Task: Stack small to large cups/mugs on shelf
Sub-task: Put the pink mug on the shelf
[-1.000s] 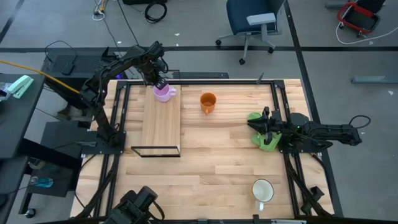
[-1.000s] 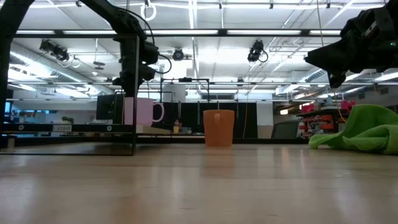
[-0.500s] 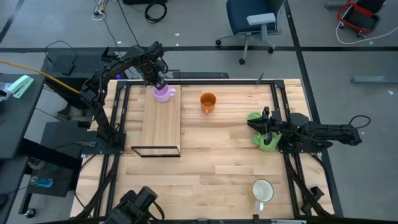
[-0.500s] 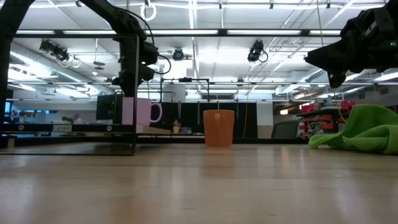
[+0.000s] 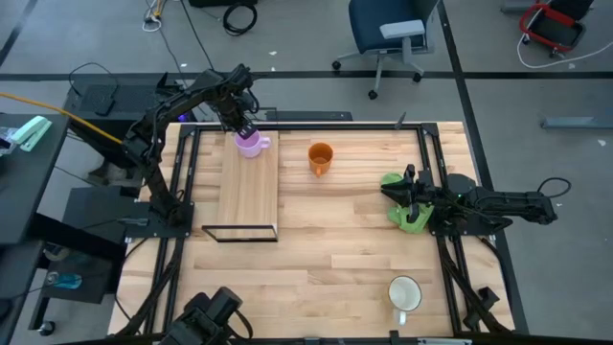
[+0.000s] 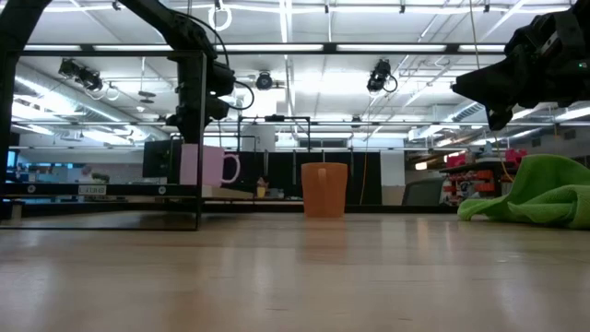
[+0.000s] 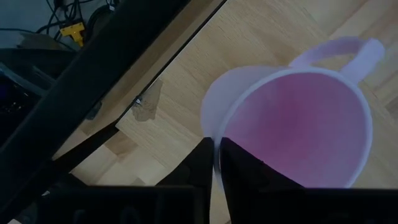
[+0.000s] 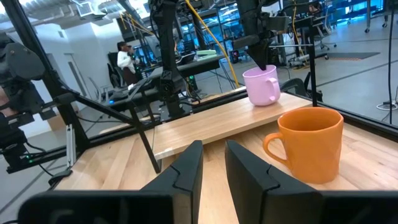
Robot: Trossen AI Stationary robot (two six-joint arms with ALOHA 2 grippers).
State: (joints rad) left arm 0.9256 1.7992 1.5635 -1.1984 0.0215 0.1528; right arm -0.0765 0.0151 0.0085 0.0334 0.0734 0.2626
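our left fingers have eased slightly around the rim of the purple mug, now set at the shelf's far end. right fingers wait open near the surface's right edge, so the orange mug seems next

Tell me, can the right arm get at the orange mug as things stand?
Probably yes. The right tool hangs open over the green cloth, and only bare tabletop lies between it and the orange mug.
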